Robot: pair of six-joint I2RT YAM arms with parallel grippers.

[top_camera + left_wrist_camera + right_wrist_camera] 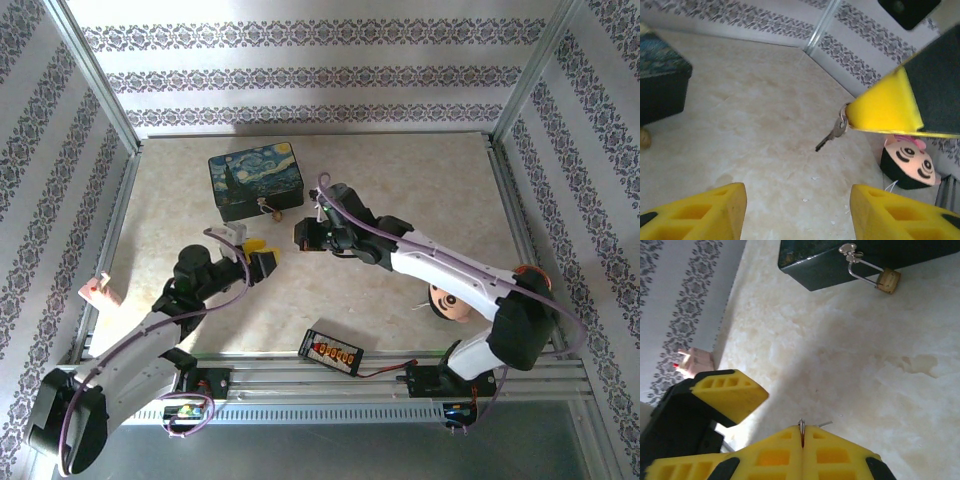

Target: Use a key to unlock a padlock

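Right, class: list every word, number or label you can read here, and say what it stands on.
No text can be read.
On the painted box: a swirly picture, no words.
On the black strip with orange plugs: any marking is too small to read.
On the padlock and the key: no legible stamp.

White-and-black arms (450, 275), purple cables (370, 225), yellow fingers (695, 212) with cut-out cells

Brass-yellow padlock (888, 281), pale silvery key (832, 134), dark blue swirl-painted box (255, 180) at eleven o'clock on beige marbled table (420, 190).
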